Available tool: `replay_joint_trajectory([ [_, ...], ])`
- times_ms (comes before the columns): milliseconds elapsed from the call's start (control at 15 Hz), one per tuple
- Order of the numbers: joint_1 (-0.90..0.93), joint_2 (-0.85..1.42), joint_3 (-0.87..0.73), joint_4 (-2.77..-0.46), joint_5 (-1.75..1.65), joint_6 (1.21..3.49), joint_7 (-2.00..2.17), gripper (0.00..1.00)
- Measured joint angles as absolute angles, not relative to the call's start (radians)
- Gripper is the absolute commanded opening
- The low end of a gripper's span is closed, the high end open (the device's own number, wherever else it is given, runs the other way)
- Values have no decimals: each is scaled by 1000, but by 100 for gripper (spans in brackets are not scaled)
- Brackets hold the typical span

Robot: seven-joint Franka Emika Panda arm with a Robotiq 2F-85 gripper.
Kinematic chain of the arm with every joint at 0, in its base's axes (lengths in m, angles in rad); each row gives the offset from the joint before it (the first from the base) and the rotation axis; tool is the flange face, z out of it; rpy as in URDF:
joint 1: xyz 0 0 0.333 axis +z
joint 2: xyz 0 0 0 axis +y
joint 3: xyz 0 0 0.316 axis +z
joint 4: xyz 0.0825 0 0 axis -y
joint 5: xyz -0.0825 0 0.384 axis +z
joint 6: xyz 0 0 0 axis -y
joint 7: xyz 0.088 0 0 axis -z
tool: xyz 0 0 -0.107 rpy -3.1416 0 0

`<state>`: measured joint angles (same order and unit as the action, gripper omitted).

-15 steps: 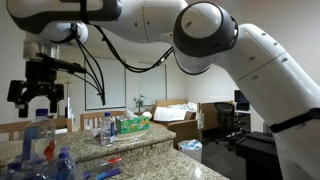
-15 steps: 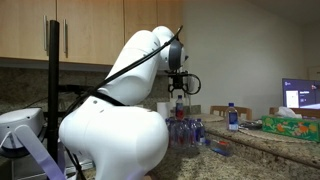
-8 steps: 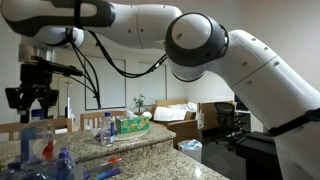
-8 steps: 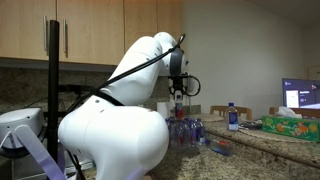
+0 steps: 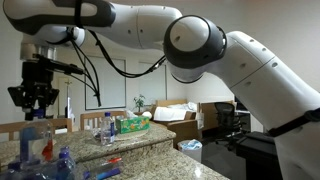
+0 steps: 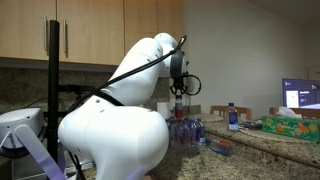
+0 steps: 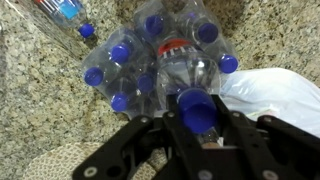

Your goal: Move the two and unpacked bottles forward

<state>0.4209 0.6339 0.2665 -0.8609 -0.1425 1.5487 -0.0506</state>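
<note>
Tool [image 7: 197,128] has just closed from wide apart onto the blue cap of a loose bottle [image 7: 190,85], directly below it on top of the wrapped pack [image 7: 130,65] on the worktop [image 7: 40,100]; moving it forward can begin

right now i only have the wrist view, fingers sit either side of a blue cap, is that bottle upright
observer: yes, the bottle stands upright under the gripper, which is shut on its cap; the pack supports its base.
operator: any other single bottle standing outside my view
observer: one, a second bottle, upright on the counter near the green packet.
</note>
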Motion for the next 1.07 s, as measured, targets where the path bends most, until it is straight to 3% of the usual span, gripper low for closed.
replay_joint_trajectory([
  [1067, 305, 499, 182, -932, -184, 1334, -51, 11],
])
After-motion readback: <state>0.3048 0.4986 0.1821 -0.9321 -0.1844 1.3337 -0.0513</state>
